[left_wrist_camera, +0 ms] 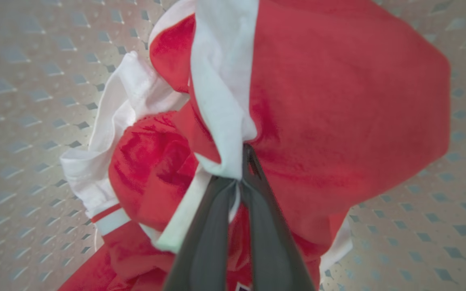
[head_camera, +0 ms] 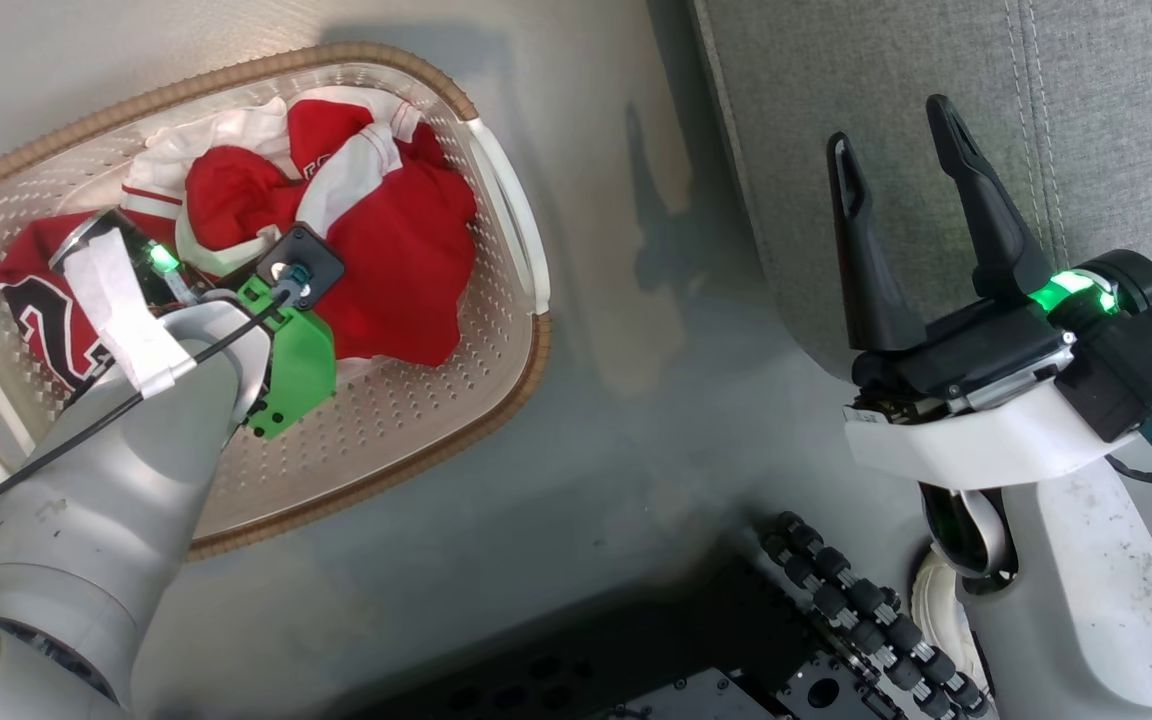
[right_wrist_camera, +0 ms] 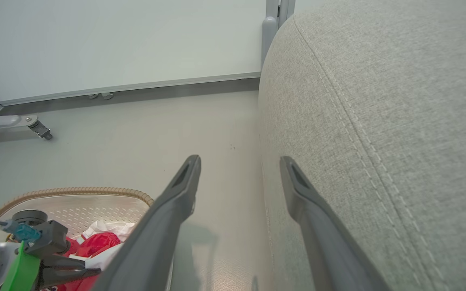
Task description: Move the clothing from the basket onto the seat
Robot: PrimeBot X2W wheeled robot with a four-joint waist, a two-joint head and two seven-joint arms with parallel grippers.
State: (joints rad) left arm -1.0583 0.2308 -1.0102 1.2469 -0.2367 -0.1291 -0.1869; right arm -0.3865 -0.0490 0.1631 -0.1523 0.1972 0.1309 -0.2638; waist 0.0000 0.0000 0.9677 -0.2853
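Note:
The cream basket (head_camera: 526,370) with a brown rim stands on the floor at the left. Red clothing (head_camera: 396,250) with white trim lies bunched inside it, and a lettered red piece (head_camera: 36,320) lies at its left end. My left arm (head_camera: 186,340) reaches down into the basket and hides its own fingers. In the left wrist view the left gripper (left_wrist_camera: 244,169) is shut on a white-trimmed fold of the red clothing (left_wrist_camera: 338,101). My right gripper (head_camera: 889,122) is open and holds nothing, beside the front edge of the grey seat (head_camera: 796,80). The right wrist view shows the seat (right_wrist_camera: 378,121) to the right of that gripper (right_wrist_camera: 240,161).
Grey floor (head_camera: 636,400) separates the basket from the seat. My dark base with roller wheels (head_camera: 856,600) sits at the bottom. In the right wrist view a white board and a caster leg (right_wrist_camera: 39,129) lie beyond the basket (right_wrist_camera: 75,190).

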